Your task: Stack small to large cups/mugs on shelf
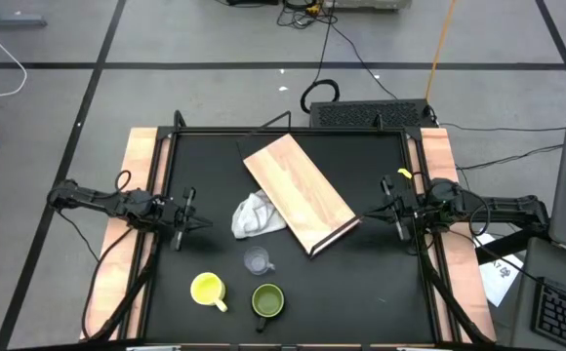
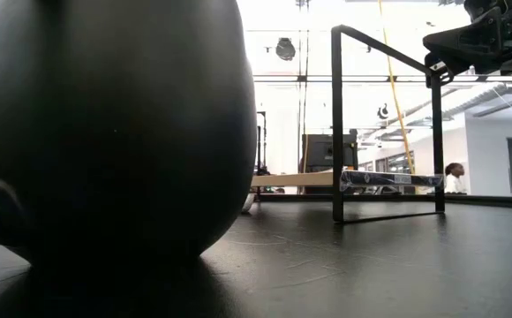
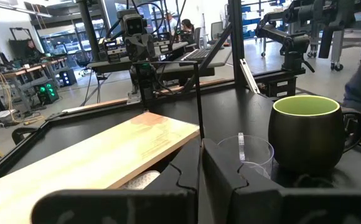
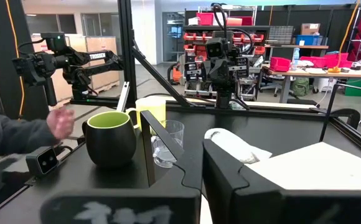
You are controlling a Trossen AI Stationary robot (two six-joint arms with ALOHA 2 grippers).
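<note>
Nearest the table's front edge stand a glossy dark green mug (image 1: 267,300), a bright yellow mug (image 1: 207,289) and a small clear glass cup (image 1: 256,260), none stacked, so I judge the task unstarted. Beyond lie a crumpled white cloth (image 1: 254,215) and the smooth light-wood shelf board (image 1: 298,188), bare. The left gripper (image 1: 179,226) and right gripper (image 1: 401,216) wait at the sides, both closed on nothing.

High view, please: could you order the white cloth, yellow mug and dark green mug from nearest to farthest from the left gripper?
From the left gripper, shut at the table's left edge:
1. White cloth, toward the table's middle, against the shelf; yellow mug, near the front edge: too close to call.
2. Dark green mug, right of the yellow one.
</note>
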